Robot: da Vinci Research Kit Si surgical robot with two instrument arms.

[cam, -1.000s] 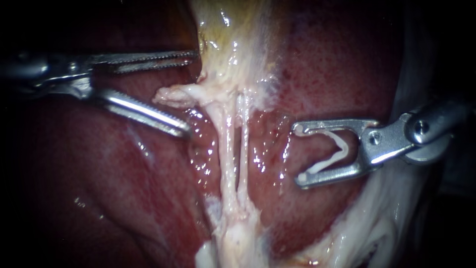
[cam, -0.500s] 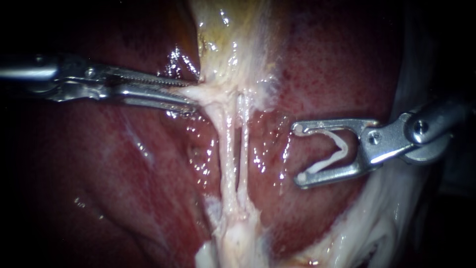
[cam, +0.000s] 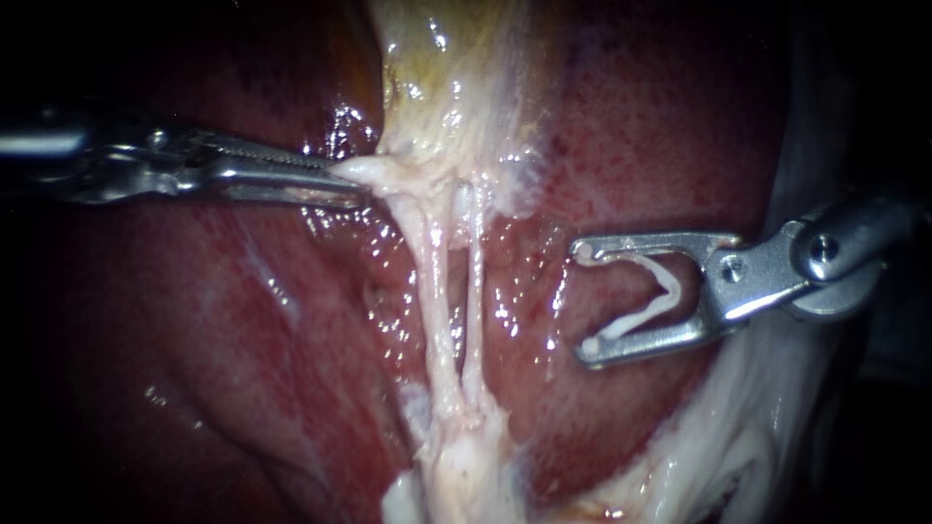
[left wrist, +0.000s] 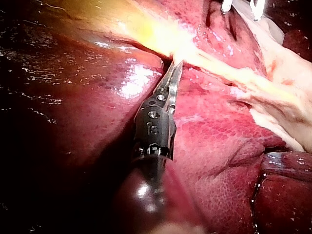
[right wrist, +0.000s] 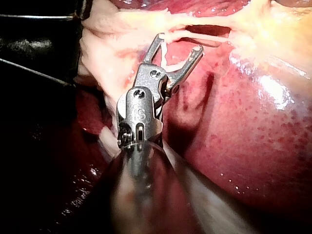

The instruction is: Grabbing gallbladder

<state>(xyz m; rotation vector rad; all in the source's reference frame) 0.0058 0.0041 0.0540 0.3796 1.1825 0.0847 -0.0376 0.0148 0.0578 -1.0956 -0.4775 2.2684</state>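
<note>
- Left instrument's (cam: 342, 179) jaws clamp the gallbladder's (cam: 447, 87) pale lower edge, above the tubes (cam: 434, 291).
- Thin bite: a hard pull may tear it or slip.
- Right instrument's (cam: 585, 299) wide jaws carry a clip (cam: 652, 309).

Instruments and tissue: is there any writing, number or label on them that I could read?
No readable text anywhere.
Left instrument: small marks on its dark joint, too blurred to read.
Right instrument: small marks on its joint, too small to read.
Liver, gallbladder, clip: no writing.
</note>
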